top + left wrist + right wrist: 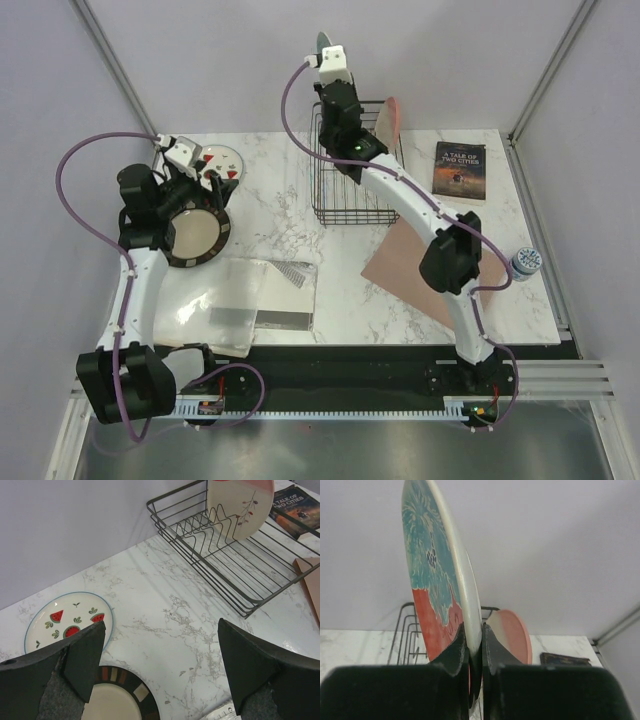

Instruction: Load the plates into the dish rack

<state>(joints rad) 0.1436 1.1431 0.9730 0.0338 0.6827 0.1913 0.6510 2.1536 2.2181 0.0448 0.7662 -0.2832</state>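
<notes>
Right gripper (475, 630) clamps the red-and-teal plate (437, 580) upright above the one dish rack (235, 567) at the far edge. I count four plates: twig plate (237, 502) racked, watermelon plate (65, 622) and brown-rimmed plate (117, 700) flat by the left edge, left gripper (160, 627) spread wide above the latter. One mat (400, 265); one book (460, 168), "A TALE OF TWO CITIES".

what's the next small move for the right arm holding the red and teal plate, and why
Probably lower it straight down into a free slot. The right gripper grips the red round plate with teal flower upright above the black wire dish rack, where the pink-and-cream plate already stands to one side.
</notes>
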